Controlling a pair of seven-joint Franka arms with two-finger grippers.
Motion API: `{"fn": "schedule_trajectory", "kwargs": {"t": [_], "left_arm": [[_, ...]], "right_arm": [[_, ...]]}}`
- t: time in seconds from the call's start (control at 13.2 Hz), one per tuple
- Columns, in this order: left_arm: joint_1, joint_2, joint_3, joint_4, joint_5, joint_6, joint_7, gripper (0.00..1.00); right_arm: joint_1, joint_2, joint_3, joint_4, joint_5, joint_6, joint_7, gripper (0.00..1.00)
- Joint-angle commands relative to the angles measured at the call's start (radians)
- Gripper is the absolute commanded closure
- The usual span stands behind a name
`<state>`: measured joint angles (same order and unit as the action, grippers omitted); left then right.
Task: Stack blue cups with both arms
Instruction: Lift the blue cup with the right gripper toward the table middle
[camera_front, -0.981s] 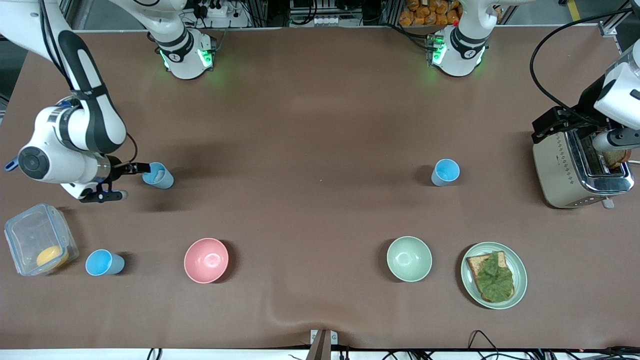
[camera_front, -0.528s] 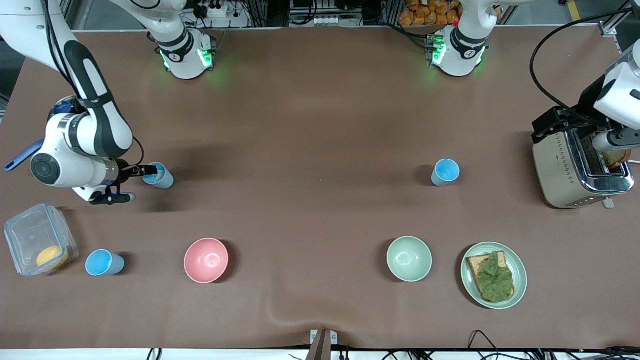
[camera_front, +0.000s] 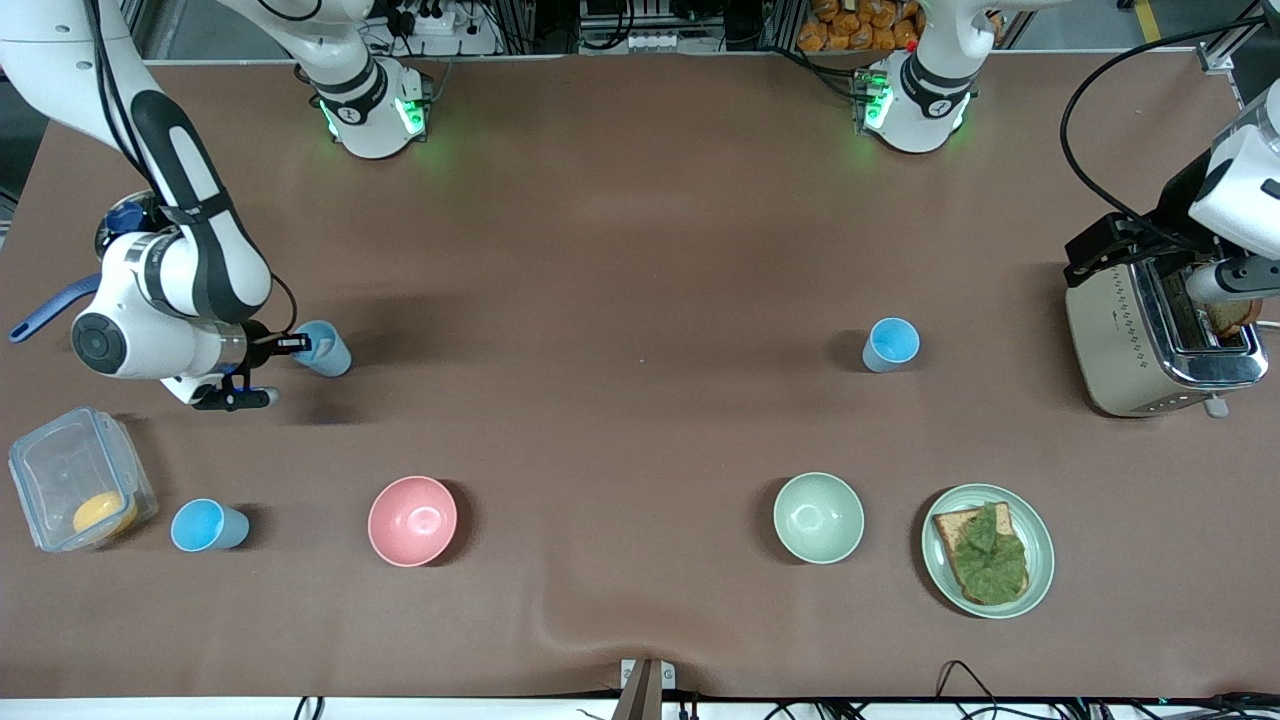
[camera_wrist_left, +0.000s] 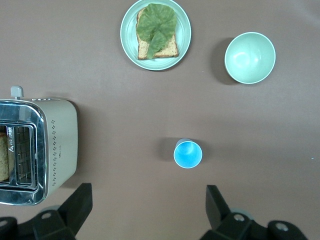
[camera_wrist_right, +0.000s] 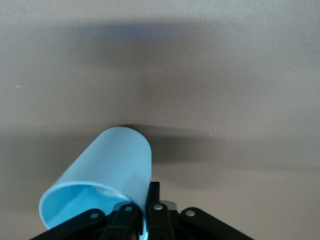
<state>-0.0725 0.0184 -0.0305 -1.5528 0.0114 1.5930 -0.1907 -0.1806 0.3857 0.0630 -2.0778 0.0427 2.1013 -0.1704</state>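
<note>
One blue cup (camera_front: 328, 350) is at the right arm's end of the table. My right gripper (camera_front: 288, 345) is shut on its rim. In the right wrist view, one finger is inside the cup (camera_wrist_right: 107, 172) and one outside, so the right gripper (camera_wrist_right: 145, 202) pinches the wall. A second blue cup (camera_front: 891, 344) stands upright toward the left arm's end, beside the toaster. My left gripper (camera_wrist_left: 147, 207) hangs high over the table near this cup (camera_wrist_left: 188, 154), open and holding nothing. A third blue cup (camera_front: 207, 526) stands nearer the front camera, beside a plastic box.
A steel toaster (camera_front: 1150, 335) with bread in it sits under the left arm. A green plate (camera_front: 1042, 520) carries toast with lettuce, beside a pale green bowl (camera_front: 818, 517). A pink bowl (camera_front: 412, 520) and a clear plastic box (camera_front: 70, 470) lie toward the right arm's end.
My right gripper has slid onto the cup's rim and shut on it, and the cup has shifted slightly. The left arm has not moved.
</note>
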Motion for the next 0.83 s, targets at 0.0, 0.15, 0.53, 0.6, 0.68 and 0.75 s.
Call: {"fn": "schedule_trajectory", "kwargs": {"t": [0.0, 0.15, 0.53, 0.6, 0.68, 0.75], "left_arm": [[0.005, -0.002, -0.006, 0.008, -0.004, -0.007, -0.019, 0.00], [0.004, -0.002, -0.006, 0.008, -0.004, -0.007, -0.018, 0.00], [0.008, -0.002, -0.006, 0.007, -0.004, -0.007, -0.018, 0.00], [0.008, -0.002, -0.006, 0.007, -0.004, -0.007, -0.018, 0.00], [0.010, -0.002, -0.006, 0.007, -0.004, -0.008, -0.018, 0.00], [0.010, -0.002, -0.005, 0.007, -0.004, -0.010, -0.018, 0.00]], "right_arm": [[0.038, 0.004, 0.000, 0.056, 0.019, -0.059, 0.003, 1.00], [0.096, 0.002, 0.003, 0.103, 0.020, -0.111, 0.082, 1.00], [0.384, 0.033, 0.003, 0.280, 0.184, -0.192, 0.443, 1.00], [0.439, 0.062, 0.003, 0.336, 0.192, -0.193, 0.525, 1.00], [0.504, 0.096, 0.003, 0.387, 0.192, -0.195, 0.633, 1.00], [0.566, 0.126, 0.003, 0.428, 0.193, -0.190, 0.722, 1.00]]}}
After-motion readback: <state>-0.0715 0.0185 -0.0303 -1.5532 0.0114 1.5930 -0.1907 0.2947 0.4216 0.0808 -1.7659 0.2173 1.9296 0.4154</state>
